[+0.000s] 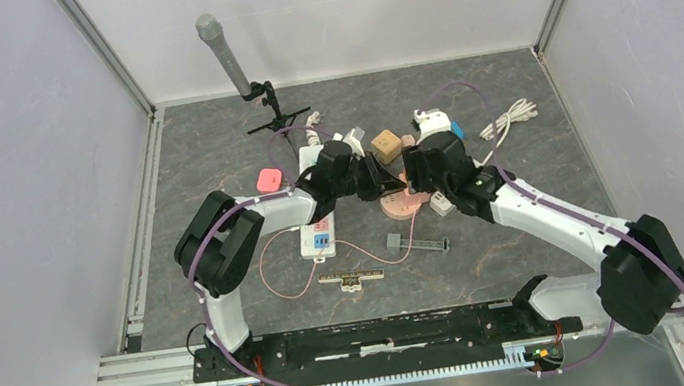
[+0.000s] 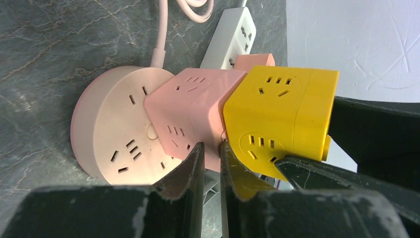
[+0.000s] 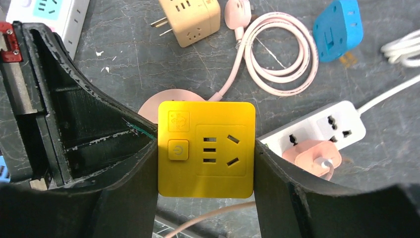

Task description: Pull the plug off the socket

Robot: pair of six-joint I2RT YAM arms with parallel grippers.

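- Right up close, the right gripper [image 3: 205, 151]: its black fingers [image 3: 129, 163] are clamped on the two opposite sides of the glossy yellow plastic cube adapter [image 3: 213, 173], and the face with the power button and outlet points straight at the wrist camera.
- From the left wrist, that yellow cube sits flush against a pale pink plastic cube adapter [image 2: 190, 104]. The pink cube in turn sits on the face of a round pink socket disc [image 2: 106, 134].
- The disc lies flat on the dark grey marbled tabletop [image 2: 49, 59], and a pink cable [image 2: 159, 34] leaves its far edge.
- The left gripper [image 2: 212, 148] has its fingers drawn almost together, with only a thin slit between them. The tips are at the seam where pink cube meets yellow. I cannot tell what they are pinching.
- Behind the stack lies a long white power strip [image 2: 233, 34].
- The right wrist view also shows a tan cube adapter with bare prongs [image 3: 190, 20], a blue plastic adapter [image 3: 339, 29] and the same white strip [image 3: 341, 121], carrying a pink plug [image 3: 312, 156].
- Overhead, both arms meet at mid-table.
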